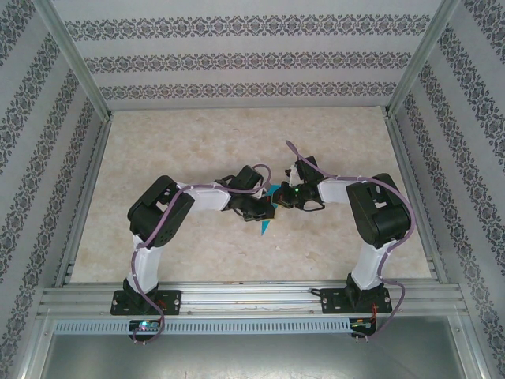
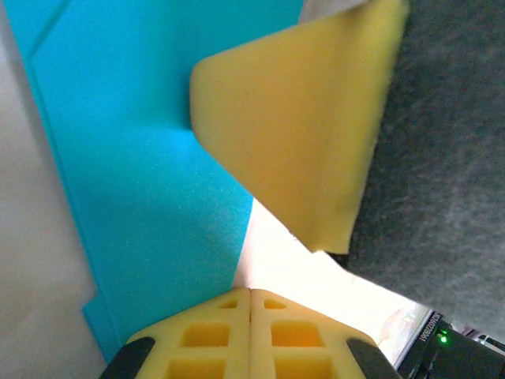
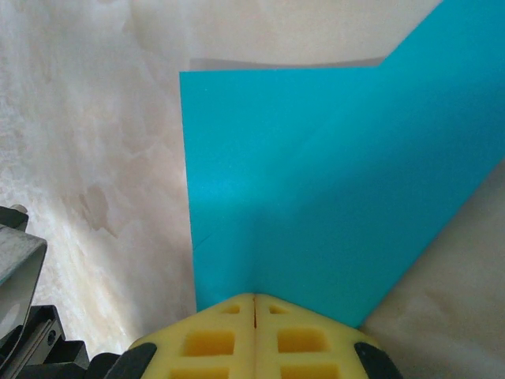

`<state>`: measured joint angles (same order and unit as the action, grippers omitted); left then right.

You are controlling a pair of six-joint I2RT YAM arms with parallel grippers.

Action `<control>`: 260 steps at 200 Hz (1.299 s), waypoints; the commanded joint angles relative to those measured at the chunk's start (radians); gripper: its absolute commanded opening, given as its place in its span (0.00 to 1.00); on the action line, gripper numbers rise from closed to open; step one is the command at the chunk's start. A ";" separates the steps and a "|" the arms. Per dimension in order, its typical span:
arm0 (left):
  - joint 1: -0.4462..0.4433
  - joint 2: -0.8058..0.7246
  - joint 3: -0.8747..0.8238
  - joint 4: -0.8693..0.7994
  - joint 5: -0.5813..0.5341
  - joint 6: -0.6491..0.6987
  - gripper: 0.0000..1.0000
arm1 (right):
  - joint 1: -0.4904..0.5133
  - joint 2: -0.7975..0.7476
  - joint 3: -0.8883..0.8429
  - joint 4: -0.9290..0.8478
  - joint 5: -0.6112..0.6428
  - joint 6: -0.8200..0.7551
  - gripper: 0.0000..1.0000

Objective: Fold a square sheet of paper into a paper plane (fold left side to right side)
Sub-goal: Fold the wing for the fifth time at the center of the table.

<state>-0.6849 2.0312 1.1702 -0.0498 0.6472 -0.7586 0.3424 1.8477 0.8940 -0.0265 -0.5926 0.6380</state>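
Paper [image 1: 266, 227], teal and creased, was seen from the top view lying on the table [image 1: 197, 150], right between the left gripper [image 1: 259, 208] and the right gripper [image 1: 284, 199]. The two grippers were packed close together over it. A bump between them could be feared if either one was moved without care.

From the left wrist view, the left gripper [image 2: 251, 298] was seen shut tight. The paper [image 2: 142, 158] lay just ahead of its tips and off to their left. A yellow finger [image 2: 300, 134], judged to be the right gripper's, was seen over the paper further ahead. Whether any paper was nipped between the shut fingers could not be told. If the tips were dragged sideways, the thin paper could be pushed along or crumpled, and the fold would be spoiled.

From the right wrist view, the right gripper [image 3: 254, 302] was also seen shut, with the paper [image 3: 316, 174] touching its tips and spread out ahead. A faint crease was seen running across it. If the tips were pressed too hard, the paper could be torn. If they were lifted too early, the fold could spring open.
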 commanded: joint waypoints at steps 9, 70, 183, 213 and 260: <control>-0.004 -0.014 -0.065 -0.065 0.003 0.018 0.00 | 0.004 0.087 -0.029 -0.134 0.117 -0.036 0.00; -0.019 -0.059 -0.118 -0.077 0.009 0.019 0.00 | 0.002 0.100 -0.021 -0.153 0.128 -0.046 0.00; -0.075 -0.080 -0.220 -0.026 0.011 -0.029 0.00 | 0.000 0.103 -0.012 -0.184 0.149 -0.061 0.00; -0.089 -0.084 -0.241 -0.022 0.009 -0.036 0.00 | 0.001 0.102 -0.010 -0.187 0.148 -0.061 0.00; -0.105 -0.113 -0.276 -0.019 -0.007 -0.049 0.00 | 0.001 0.103 -0.010 -0.191 0.152 -0.064 0.00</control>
<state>-0.7353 1.9125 0.9623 0.0963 0.6052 -0.7856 0.3447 1.8683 0.9276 -0.0868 -0.6231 0.5972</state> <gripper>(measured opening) 0.056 0.056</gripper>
